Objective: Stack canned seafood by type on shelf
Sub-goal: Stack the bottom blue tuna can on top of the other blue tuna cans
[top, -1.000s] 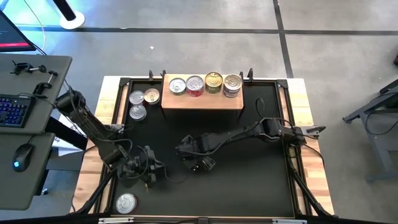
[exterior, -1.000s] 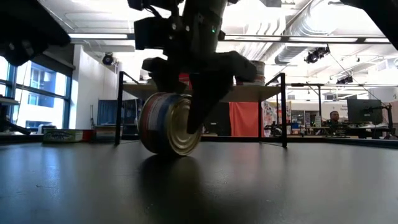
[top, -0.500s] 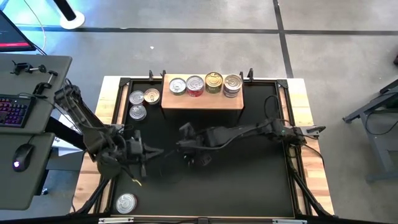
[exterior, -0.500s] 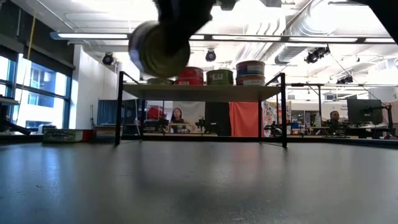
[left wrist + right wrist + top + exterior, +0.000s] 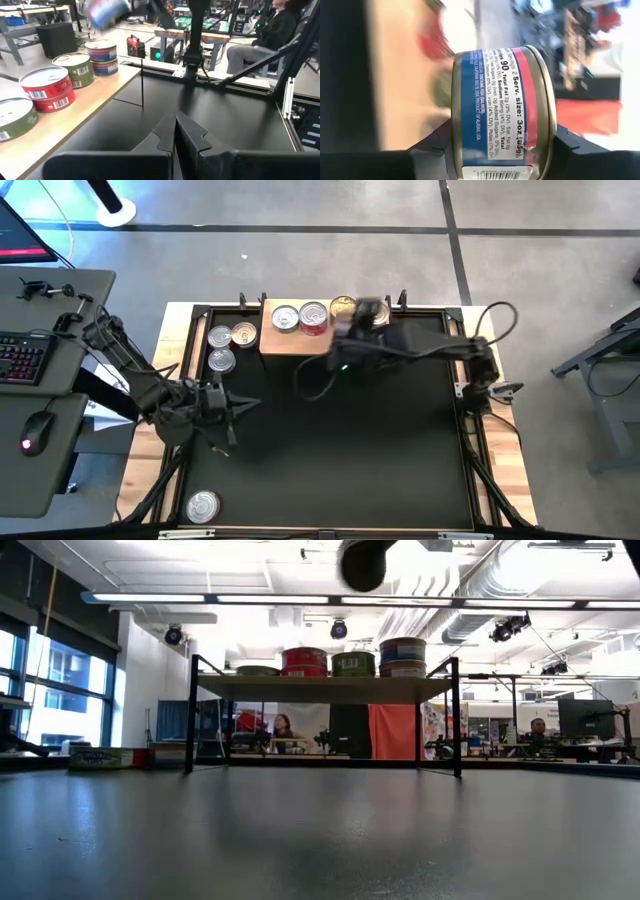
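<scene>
Right gripper (image 5: pixel 495 150) is clamped on a blue-and-red tin (image 5: pixel 497 112), fingers on the two flat faces, so the tin rides about level with its label wall facing the wrist camera; from above, the gripper (image 5: pixel 352 332) hangs at the shelf's (image 5: pixel 325 343) front edge, near the right-hand stacks; from table level the tin (image 5: pixel 362 562) is out of view, only a dark part of the arm showing at the top.

My read: it was grabbed on edge but has already been turned about flat; the blue-banded stack (image 5: pixel 101 59) at the right end looks like the matching type, and a tilted drop there could knock it.

Shelf holds four spots in a row: a green tin (image 5: pixel 14 117), a red stack (image 5: pixel 47 87), a green one (image 5: pixel 74 70), then the blue-banded stack; they sit close together, little side room, so coming straight down looks safest; back edge of the shelf is near the table frame posts.

Left gripper (image 5: pixel 175 131) is pressed shut, parked low over the mat (image 5: pixel 400 450) at the left side, well apart from the shelf.

Three loose tins (image 5: pixel 228 345) sit on the mat just left of the shelf; one more (image 5: pixel 203 505) near the front-left corner; middle of the mat is open.
</scene>
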